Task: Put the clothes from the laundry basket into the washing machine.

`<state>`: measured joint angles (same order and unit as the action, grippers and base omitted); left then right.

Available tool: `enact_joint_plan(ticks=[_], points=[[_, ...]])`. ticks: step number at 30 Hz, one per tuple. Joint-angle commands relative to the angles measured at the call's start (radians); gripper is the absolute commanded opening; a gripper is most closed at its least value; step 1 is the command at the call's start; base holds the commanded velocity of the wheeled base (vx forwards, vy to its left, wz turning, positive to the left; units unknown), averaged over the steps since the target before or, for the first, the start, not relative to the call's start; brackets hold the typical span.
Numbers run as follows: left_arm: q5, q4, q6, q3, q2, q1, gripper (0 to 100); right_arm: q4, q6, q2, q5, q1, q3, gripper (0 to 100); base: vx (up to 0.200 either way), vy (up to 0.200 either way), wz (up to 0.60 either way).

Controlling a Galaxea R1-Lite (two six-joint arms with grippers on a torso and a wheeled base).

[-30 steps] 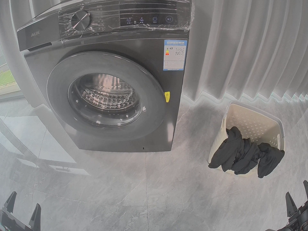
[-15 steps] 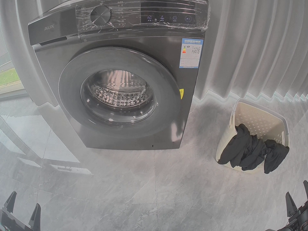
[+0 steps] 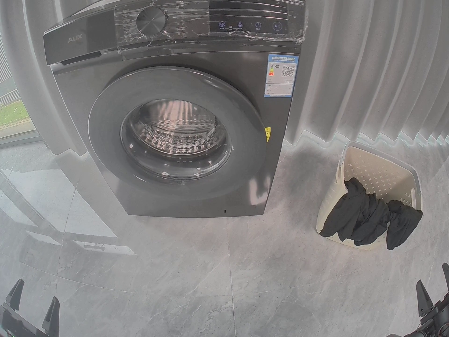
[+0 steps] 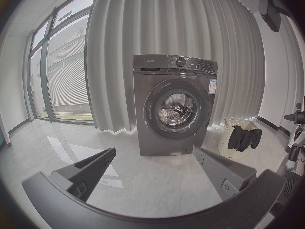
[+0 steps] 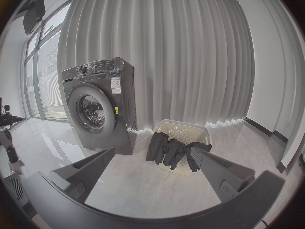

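The dark grey washing machine (image 3: pixel 187 94) stands ahead against the curtain, and its steel drum shows through the round front door (image 3: pixel 175 139). To its right on the floor sits the cream laundry basket (image 3: pixel 380 162), with black clothes (image 3: pixel 369 214) draped over its near rim. My left gripper (image 3: pixel 36 292) hangs open low at the near left, far from both. My right gripper (image 3: pixel 432 277) is open at the near right, a short way in front of the basket. The left wrist view faces the machine (image 4: pixel 174 112) between open fingers (image 4: pixel 95 166). The right wrist view faces the basket (image 5: pixel 187 131) and clothes (image 5: pixel 171 150).
Pleated white curtains (image 3: pixel 374 57) hang behind the machine and basket. A floor-length window (image 4: pixel 63 67) lies to the left. Glossy grey floor tiles (image 3: pixel 224 267) stretch between me and the machine.
The head camera has moved, so the machine and basket sit further right in the picture. Both grippers keep their places in the frame, still open.
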<state>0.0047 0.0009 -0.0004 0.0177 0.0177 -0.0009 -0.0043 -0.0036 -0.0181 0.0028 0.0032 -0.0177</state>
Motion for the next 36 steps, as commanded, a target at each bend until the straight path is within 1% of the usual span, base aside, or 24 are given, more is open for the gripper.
enact_joint_plan(ticks=[1, 7, 9, 21, 24, 27, 30, 34, 36], points=[[0.001, 0.001, -0.001, -0.018, -0.018, 0.001, 100, 0.000, -0.001, 0.018, 0.000, 0.001, 0.018, 100, 0.000, 0.000, 0.00], [0.000, 0.001, 0.000, -0.018, -0.018, 0.001, 100, 0.000, 0.001, 0.018, 0.000, 0.001, 0.018, 100, 0.000, 0.000, 0.00], [0.001, 0.001, -0.004, -0.018, -0.018, -0.001, 100, 0.000, -0.001, 0.018, 0.000, 0.000, 0.018, 100, 0.000, 0.000, 0.00], [-0.002, 0.001, -0.001, -0.018, -0.018, 0.001, 100, 0.000, -0.001, 0.018, 0.000, -0.002, 0.018, 100, 0.000, 0.200, 0.00], [-0.002, 0.001, 0.003, -0.018, -0.018, 0.001, 100, 0.001, -0.004, 0.018, 0.003, -0.002, 0.018, 100, 0.000, 0.000, 0.00], [0.000, 0.001, -0.003, -0.018, -0.018, -0.001, 100, 0.001, 0.001, 0.018, 0.002, -0.002, 0.018, 100, 0.000, 0.000, 0.00], [0.000, 0.001, 0.000, -0.018, -0.018, 0.001, 100, 0.000, -0.001, 0.018, 0.005, -0.002, 0.018, 100, 0.000, 0.000, 0.00], [0.001, -0.001, -0.007, -0.018, -0.018, -0.001, 100, -0.003, -0.003, 0.018, 0.008, -0.002, 0.018, 100, 0.200, 0.000, 0.00], [0.001, 0.001, -0.004, -0.018, -0.018, -0.001, 100, -0.010, -0.004, 0.018, 0.010, -0.002, 0.016, 100, 0.200, 0.000, 0.00]])
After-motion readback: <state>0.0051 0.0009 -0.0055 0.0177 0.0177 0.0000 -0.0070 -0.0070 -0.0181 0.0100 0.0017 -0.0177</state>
